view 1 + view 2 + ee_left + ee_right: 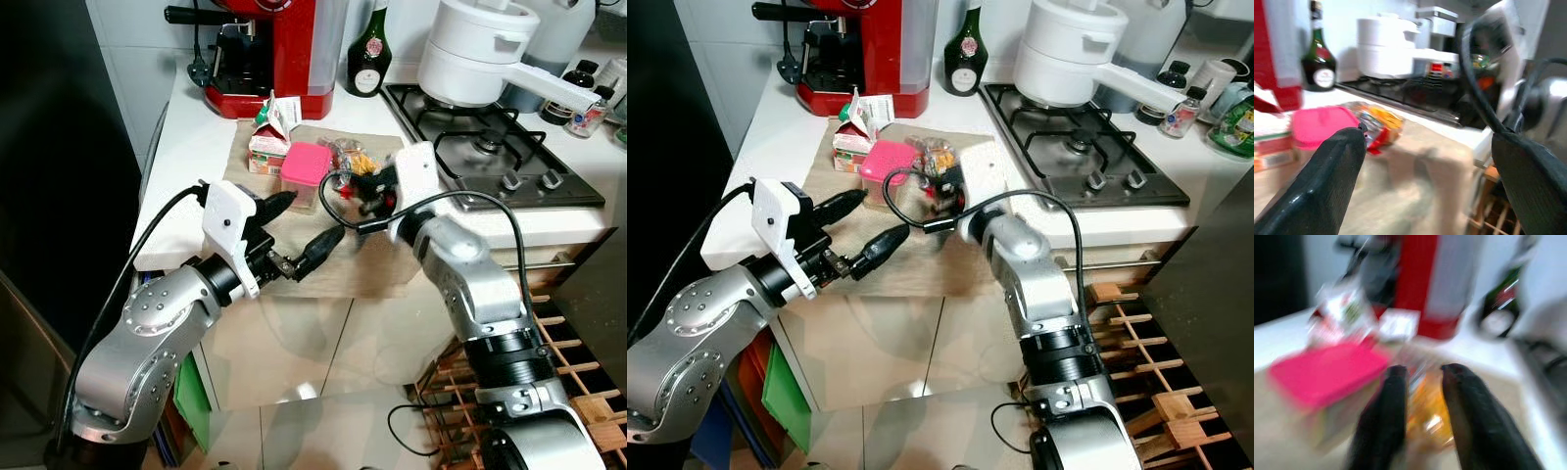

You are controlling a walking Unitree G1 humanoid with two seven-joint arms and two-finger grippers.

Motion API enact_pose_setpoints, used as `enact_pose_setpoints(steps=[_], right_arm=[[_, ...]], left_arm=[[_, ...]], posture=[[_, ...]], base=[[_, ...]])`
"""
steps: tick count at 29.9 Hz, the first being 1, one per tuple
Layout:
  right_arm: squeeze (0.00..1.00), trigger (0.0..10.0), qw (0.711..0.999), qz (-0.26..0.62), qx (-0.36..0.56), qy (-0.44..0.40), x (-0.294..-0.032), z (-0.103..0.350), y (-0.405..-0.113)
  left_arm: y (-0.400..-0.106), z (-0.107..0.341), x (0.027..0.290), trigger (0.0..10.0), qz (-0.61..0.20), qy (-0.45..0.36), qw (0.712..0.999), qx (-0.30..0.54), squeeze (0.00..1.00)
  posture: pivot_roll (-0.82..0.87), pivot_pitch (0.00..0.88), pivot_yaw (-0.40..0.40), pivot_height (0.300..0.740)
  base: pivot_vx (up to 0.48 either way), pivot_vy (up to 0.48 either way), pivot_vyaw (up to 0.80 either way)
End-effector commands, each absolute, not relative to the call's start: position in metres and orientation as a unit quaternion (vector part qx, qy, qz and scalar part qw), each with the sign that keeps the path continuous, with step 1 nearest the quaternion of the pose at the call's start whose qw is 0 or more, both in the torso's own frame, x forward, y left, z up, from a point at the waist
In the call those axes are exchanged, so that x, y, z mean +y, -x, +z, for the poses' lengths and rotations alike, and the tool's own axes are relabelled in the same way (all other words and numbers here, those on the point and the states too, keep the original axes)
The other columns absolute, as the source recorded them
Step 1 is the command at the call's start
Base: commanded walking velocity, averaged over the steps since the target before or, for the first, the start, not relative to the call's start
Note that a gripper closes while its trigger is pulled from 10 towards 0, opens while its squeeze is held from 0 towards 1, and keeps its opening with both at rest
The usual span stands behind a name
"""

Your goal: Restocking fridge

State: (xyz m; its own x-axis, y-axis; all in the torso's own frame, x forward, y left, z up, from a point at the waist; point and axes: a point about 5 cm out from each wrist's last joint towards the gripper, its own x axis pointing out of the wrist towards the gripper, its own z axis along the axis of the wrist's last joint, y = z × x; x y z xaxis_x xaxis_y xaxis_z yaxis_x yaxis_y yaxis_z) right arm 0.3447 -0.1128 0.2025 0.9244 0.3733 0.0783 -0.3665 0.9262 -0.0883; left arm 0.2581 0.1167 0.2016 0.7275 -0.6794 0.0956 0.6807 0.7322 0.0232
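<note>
On a wooden board (377, 266) at the counter's front lie a pink-lidded container (306, 164), a small drink carton (268, 139) and a clear snack bag with orange contents (350, 154). My left gripper (300, 227) hovers open over the board's near edge, just in front of the pink container (1317, 125), holding nothing. My right gripper (366, 192) reaches in from the right and is moving above the board beside the snack bag (1425, 423). In the blurred right wrist view its fingers (1393, 401) stand a narrow gap apart, with the bag just beyond them.
A red coffee machine (279, 49), a green bottle (369, 54) and a white pot (475, 49) on the gas hob (490, 147) stand behind the board. A dark tall surface (49, 147) rises at the left. A wooden rack (578, 382) is on the floor at right.
</note>
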Motion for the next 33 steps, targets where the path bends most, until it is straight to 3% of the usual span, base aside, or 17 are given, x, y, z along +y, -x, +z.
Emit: enact_pose_setpoints(steps=[1, 6, 11, 12, 13, 14, 21, 33], right_arm=[[1.0, 10.0, 0.985, 0.142, -0.092, 0.039, -0.13, 0.218, -0.342], [1.0, 10.0, 0.984, 0.077, -0.142, 0.074, -0.15, 0.229, -0.329], [1.0, 10.0, 0.982, 0.039, -0.163, 0.09, -0.157, 0.226, -0.32], [1.0, 10.0, 0.978, 0.029, -0.176, 0.108, -0.157, 0.224, -0.313], [1.0, 10.0, 0.978, 0.029, -0.176, 0.108, -0.157, 0.224, -0.313], [1.0, 10.0, 0.976, 0.025, -0.179, 0.117, -0.158, 0.219, -0.308], [1.0, 10.0, 0.981, 0.011, -0.143, 0.128, -0.168, 0.186, -0.275], [1.0, 10.0, 0.983, 0.024, -0.112, 0.14, -0.171, 0.176, -0.257]], left_arm=[[-0.261, 0.205, 0.118, 10.0, -0.354, 0.005, 0.933, -0.058, 0.0], [-0.269, 0.204, 0.112, 10.0, -0.333, 0.035, 0.94, -0.062, 0.0], [-0.293, 0.188, 0.113, 10.0, -0.213, 0.041, 0.976, -0.031, 0.0], [-0.304, 0.177, 0.113, 10.0, -0.181, 0.038, 0.983, -0.012, 0.69], [-0.304, 0.177, 0.113, 10.0, -0.181, 0.038, 0.983, -0.012, 0.69], [-0.312, 0.17, 0.113, 10.0, -0.166, 0.04, 0.985, -0.001, 1.0], [-0.342, 0.171, 0.128, 10.0, -0.097, 0.003, 0.995, -0.001, 1.0], [-0.33, 0.183, 0.112, 10.0, -0.15, 0.014, 0.988, -0.036, 1.0]], posture=[[-0.01, 0.0, -0.06, 0.74], [-0.04, 0.0, -0.038, 0.74], [-0.06, 0.0, -0.004, 0.74], [-0.08, 0.0, 0.004, 0.74], [-0.08, 0.0, 0.004, 0.74], [-0.09, 0.0, 0.008, 0.74], [-0.14, 0.011, 0.028, 0.74], [-0.17, 0.053, 0.015, 0.74]], base=[[0.0, 0.0, 0.0], [0.0, 0.0, 0.0], [0.0, 0.0, 0.0], [0.0, 0.0, 0.0], [0.0, 0.0, 0.0], [0.0, 0.0, 0.0], [0.0, 0.0, 0.0], [0.0, 0.0, 0.0]])
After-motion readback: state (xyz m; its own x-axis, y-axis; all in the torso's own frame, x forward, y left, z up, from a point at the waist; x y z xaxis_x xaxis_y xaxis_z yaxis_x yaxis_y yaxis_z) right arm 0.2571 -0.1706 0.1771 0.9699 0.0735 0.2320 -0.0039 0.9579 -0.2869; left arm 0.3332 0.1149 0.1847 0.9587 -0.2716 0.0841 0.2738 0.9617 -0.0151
